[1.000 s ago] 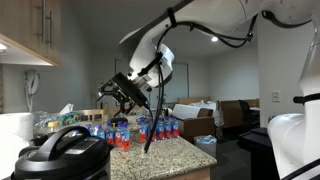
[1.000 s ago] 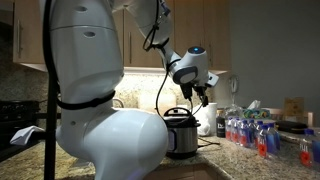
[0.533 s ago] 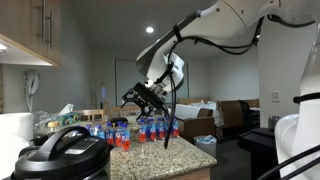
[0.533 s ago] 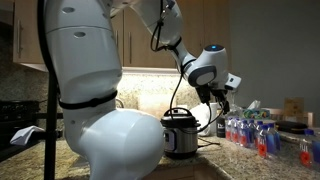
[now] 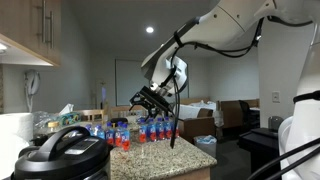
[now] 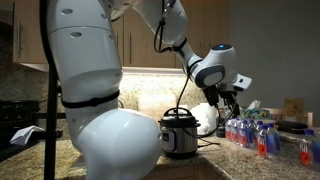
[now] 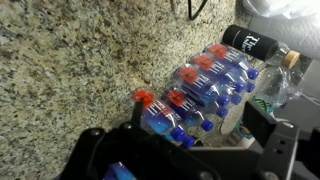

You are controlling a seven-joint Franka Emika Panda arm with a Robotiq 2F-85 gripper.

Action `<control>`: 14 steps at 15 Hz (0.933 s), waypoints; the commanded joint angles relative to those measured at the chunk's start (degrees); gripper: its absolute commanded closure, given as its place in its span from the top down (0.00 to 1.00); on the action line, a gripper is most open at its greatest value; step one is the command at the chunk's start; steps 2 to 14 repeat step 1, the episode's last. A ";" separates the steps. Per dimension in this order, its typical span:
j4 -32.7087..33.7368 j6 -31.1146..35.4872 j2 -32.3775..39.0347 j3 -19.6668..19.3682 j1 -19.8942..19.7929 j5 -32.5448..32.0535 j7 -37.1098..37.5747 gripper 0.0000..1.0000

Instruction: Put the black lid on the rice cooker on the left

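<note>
Black lid (image 6: 179, 114) atop rice cooker (image 6: 181, 138); pincer (image 5: 150, 101) over water bottles (image 7: 200, 85), spread wide.

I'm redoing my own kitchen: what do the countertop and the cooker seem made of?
Countertop: likely granite or similar stone, polished; speckled tan, black and white grain. Rice cooker: body looks like brushed steel, shiny with reflections; top black, perhaps plastic.

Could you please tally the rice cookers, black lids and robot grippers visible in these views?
Rice cooker: 1
Black lid: 1
Gripper: 1
Total: 3
</note>
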 commanded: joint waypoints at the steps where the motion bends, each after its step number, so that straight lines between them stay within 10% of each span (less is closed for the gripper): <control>1: 0.00 0.00 0.00 0.00 0.01 0.00 0.00 1.00; 14: 0.00 0.00 0.00 0.00 0.01 0.00 0.00 1.00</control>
